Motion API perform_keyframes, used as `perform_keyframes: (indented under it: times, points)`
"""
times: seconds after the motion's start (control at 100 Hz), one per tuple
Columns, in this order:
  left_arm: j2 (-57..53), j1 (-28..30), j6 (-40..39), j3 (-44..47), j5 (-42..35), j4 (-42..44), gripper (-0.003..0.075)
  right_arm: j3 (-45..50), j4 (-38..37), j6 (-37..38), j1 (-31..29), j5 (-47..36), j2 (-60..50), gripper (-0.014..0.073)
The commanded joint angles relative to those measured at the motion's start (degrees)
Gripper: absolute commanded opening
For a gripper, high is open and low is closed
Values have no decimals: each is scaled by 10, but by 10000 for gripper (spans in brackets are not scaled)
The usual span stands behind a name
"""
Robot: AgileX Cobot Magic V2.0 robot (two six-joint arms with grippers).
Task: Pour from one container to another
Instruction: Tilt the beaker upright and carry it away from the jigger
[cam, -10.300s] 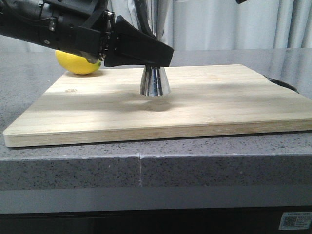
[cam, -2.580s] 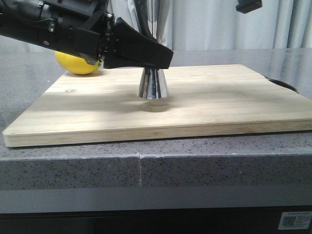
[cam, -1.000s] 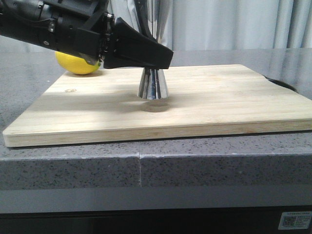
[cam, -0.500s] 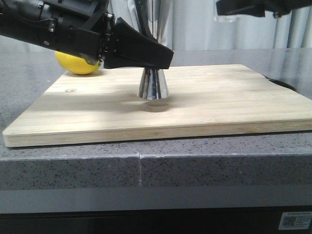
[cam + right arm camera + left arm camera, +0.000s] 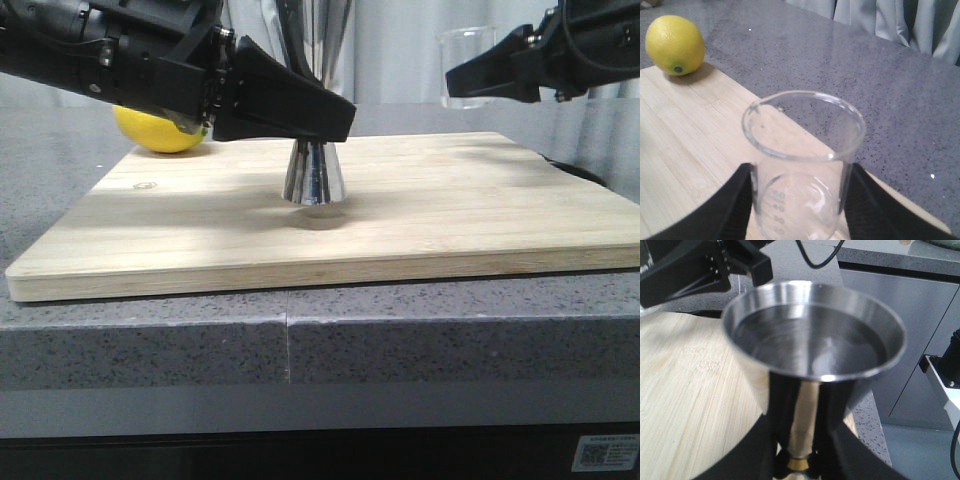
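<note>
Left end effector (image 5: 300, 105) stays clamped on the steel jigger (image 5: 314, 172), standing mid-way across the cutting board (image 5: 450, 215). Right end effector (image 5: 480, 78) grips the clear beaker (image 5: 465, 62) upright, above the board's far right side, well apart from the jigger. Wrist views show the beaker's plain clear glass and the jigger's bowl. A lemon (image 5: 158, 130) sits on the board's far left corner; curtains hang beyond.
</note>
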Motion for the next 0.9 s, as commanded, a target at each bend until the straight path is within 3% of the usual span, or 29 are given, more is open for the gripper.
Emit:
perform_keyframes:
  times: [0.0,0.89]
  points:
    - [-31,-5,-6,-18,52,-36,-12,-18,31,-17,-5,-27,-17,132]
    - [-31,-5,-6,-18,52,-35,-12,-18,65,-66,-5,-28,30,132]
